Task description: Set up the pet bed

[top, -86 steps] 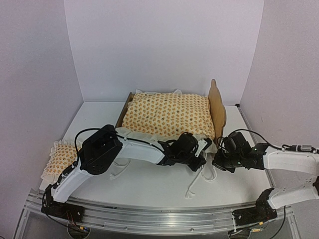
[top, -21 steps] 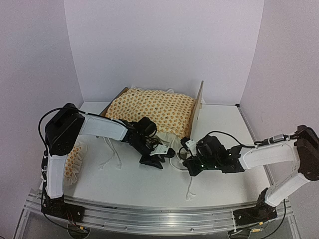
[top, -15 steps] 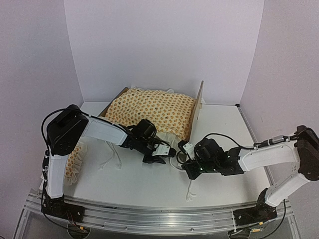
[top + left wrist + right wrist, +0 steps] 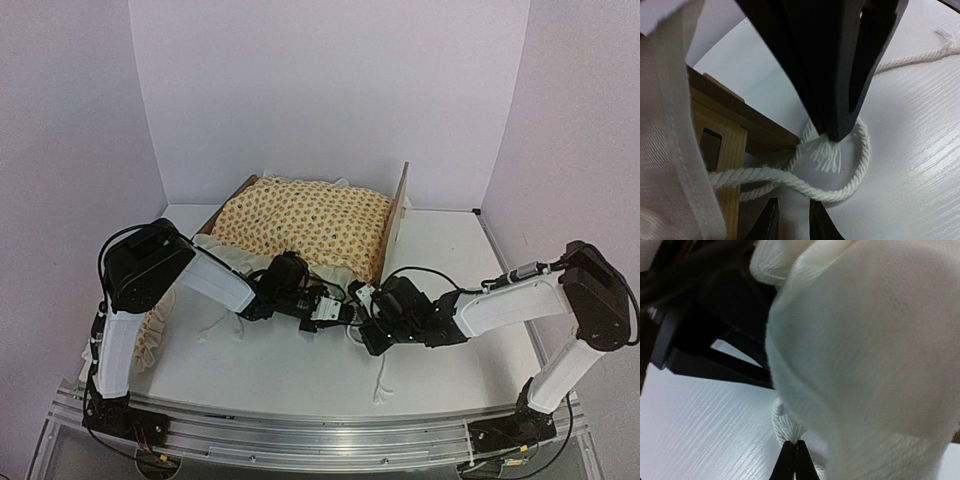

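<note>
Plywood pet bed (image 4: 233, 193) — headboard (image 4: 399, 211) upright, patterned cushion (image 4: 310, 225) inside.

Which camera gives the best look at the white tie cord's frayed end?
Left wrist: the cord's frayed end shows sharp and close, pinched by the right gripper. Right wrist shows only a blurry tuft of it; top external leaves it too small to tell.

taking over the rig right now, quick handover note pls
Left gripper: slightly open, empty, beside the pet bed frame corner.
Right gripper: shut on the frayed end of a tie cord, low over the table.
Done: cushion lies on the bed.
Left: the ties lie loose on the table, apparently not tied. The small pillow lies off the bed, by the left arm.
</note>
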